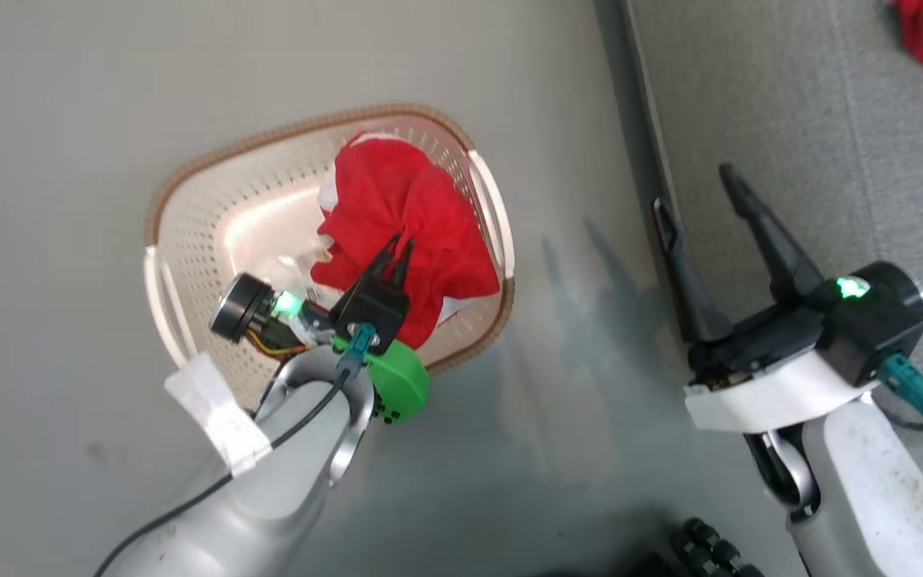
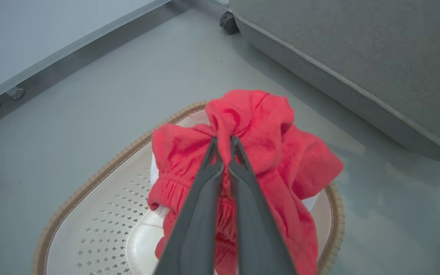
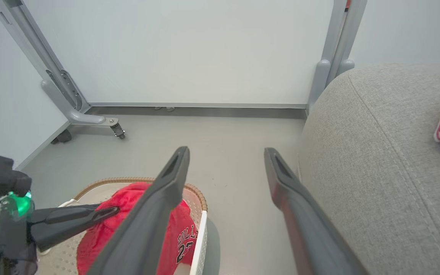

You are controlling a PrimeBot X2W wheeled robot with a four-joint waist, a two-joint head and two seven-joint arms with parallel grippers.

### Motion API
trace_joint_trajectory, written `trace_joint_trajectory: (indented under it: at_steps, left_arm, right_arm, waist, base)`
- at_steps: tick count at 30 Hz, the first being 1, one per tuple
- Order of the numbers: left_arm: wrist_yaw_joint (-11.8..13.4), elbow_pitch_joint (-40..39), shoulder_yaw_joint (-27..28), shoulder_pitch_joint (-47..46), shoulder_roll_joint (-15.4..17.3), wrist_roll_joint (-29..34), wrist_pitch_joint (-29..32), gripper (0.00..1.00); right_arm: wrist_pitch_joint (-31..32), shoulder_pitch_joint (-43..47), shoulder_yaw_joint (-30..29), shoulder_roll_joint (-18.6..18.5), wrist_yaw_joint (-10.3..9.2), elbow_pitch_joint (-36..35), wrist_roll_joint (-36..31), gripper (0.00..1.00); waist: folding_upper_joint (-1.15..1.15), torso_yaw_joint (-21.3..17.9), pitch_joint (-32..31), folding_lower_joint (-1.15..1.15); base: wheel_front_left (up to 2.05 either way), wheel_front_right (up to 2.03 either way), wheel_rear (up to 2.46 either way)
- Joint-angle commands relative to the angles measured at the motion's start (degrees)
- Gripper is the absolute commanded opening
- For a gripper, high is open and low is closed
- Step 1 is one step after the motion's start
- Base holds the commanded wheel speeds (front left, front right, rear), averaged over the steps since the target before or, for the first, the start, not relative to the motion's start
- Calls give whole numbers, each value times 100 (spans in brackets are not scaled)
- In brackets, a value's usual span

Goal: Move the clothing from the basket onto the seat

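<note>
Left wrist view has the left pincer (image 2: 224,143) clenched on a thin fold of the red garment (image 2: 273,152) in the basket (image 2: 90,183), the right pincer (image 1: 692,186) spread empty beside the seat (image 1: 790,120), and so slight a pinch may slip during lifting.

Bright diffuse light, soft shadows, faint sheen on the floor (image 1: 558,264)

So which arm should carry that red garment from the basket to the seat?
Left. The left gripper is shut on the garment in the basket, so it probably only needs lifting across. The right gripper hangs open and empty near the seat.
</note>
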Motion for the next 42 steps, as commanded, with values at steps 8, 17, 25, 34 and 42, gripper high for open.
trace_joint_trajectory:
  at_steps: [8, 17, 25, 34, 42]
  left_arm:
    - [148, -1059, 767, 1243, 136, 256, -3, 0]
    - [48, -1996, 1365, 2101, 220, 538, -4, 0]
    - [-87, -2683, 1643, 2473, 135, 714, -3, 0]
    - [-337, -3130, 1579, 2566, 3, 811, -3, 0]
    - [-653, -3352, 1282, 2601, -170, 710, -3, 0]
  right_arm:
    - [-11, 809, 164, 48, -6, 413, 84, 100]
    - [-11, 1463, 433, 119, -6, 756, 158, 100]
    - [-11, 1756, 620, 76, -6, 925, 107, 100]
    - [-11, 1651, 758, 43, -6, 1033, -36, 100]
    - [-11, 1241, 842, -1, -6, 1209, -430, 100]
  waist:
    - [0, 320, -2429, 0]
    - [0, 258, -3415, 0]
    - [0, 244, -3756, 0]
    - [0, 256, -3805, 0]
    - [0, 309, -3819, 0]
  base:
    - [0, 0, 0]
    - [0, 0, 0]
    - [0, 0, 0]
    - [0, 0, 0]
    - [0, 0, 0]
